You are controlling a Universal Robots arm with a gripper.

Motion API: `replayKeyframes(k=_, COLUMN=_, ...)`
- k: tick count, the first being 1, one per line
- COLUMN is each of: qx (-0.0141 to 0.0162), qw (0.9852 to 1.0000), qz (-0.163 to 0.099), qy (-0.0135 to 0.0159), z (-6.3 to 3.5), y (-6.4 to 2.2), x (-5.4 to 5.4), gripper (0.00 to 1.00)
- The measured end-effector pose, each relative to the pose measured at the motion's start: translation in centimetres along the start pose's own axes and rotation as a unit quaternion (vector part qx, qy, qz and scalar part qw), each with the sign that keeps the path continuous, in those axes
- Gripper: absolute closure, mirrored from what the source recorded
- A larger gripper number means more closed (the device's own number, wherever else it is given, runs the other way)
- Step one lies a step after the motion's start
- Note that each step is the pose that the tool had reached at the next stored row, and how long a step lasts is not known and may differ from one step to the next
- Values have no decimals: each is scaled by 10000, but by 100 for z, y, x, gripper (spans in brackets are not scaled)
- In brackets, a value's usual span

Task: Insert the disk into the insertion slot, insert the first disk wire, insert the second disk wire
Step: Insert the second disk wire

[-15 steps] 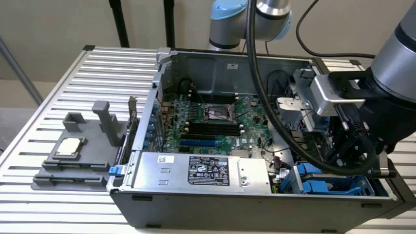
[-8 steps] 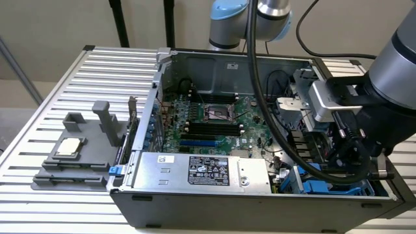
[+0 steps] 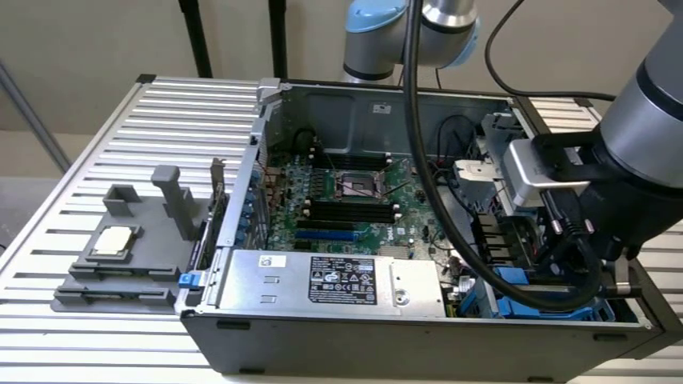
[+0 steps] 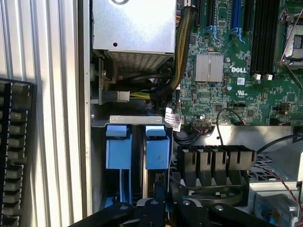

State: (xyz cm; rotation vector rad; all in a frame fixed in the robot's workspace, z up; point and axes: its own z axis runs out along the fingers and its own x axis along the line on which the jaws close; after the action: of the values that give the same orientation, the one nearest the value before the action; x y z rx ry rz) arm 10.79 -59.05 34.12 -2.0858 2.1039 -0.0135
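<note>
Two bright blue carrier brackets [image 4: 157, 146] [image 4: 118, 146] stand side by side in the grey metal drive bay, the insertion slot [image 4: 137, 120], at the case corner. Only the one nearer the motherboard seems to hold a disk on edge, and a dark disk edge [image 4: 142, 165] shows between them. In the exterior view the blue fittings [image 3: 523, 288] sit under my arm's wrist. My gripper [image 4: 170, 202] hangs just over the bracket nearer the motherboard. Its black fingers [image 4: 159, 189] are close together on what looks like a black disk wire [image 4: 203, 191], which loops away toward the black connector block.
The silver power supply box [image 3: 320, 280] with a black label fills the case front. Beside the bay lie the green motherboard [image 4: 227, 90], a row of black connectors [image 4: 215, 158] and cable bundles [image 4: 182, 52]. A grey fixture [image 3: 128, 256] stands on the slatted table on the exterior view's left.
</note>
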Motion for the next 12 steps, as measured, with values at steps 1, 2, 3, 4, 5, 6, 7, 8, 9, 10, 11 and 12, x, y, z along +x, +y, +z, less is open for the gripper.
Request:
replayKeyframes(k=1, qx=0, qw=10000, qz=0, qy=-1, z=1, y=0, x=0, gripper=84)
replayKeyframes(k=2, qx=0, qw=10000, qz=-1, qy=-1, z=1, y=0, x=0, gripper=84)
replayKeyframes(k=3, qx=0, qw=10000, qz=-1, qy=0, z=1, y=0, x=0, gripper=84)
replayKeyframes(k=4, qx=0, qw=10000, qz=-1, qy=-1, z=2, y=0, x=0, gripper=84)
replayKeyframes(k=5, qx=0, qw=10000, qz=-1, qy=-1, z=3, y=0, x=1, gripper=84)
replayKeyframes(k=6, qx=1, qw=10000, qz=-1, qy=-1, z=3, y=0, x=1, gripper=84)
replayKeyframes(k=7, qx=1, qw=10000, qz=-1, qy=-2, z=3, y=0, x=1, gripper=84)
replayKeyframes(k=8, qx=1, qw=10000, qz=-1, qy=-1, z=3, y=0, x=1, gripper=84)
replayKeyframes(k=9, qx=1, qw=10000, qz=-1, qy=-2, z=3, y=0, x=1, gripper=84)
replayKeyframes(k=10, qx=1, qw=10000, qz=-1, qy=-2, z=4, y=0, x=1, gripper=84)
replayKeyframes(k=11, qx=1, qw=10000, qz=-1, qy=-2, z=3, y=0, x=2, gripper=84)
replayKeyframes(k=12, qx=1, qw=10000, qz=-1, qy=-2, z=3, y=0, x=4, gripper=84)
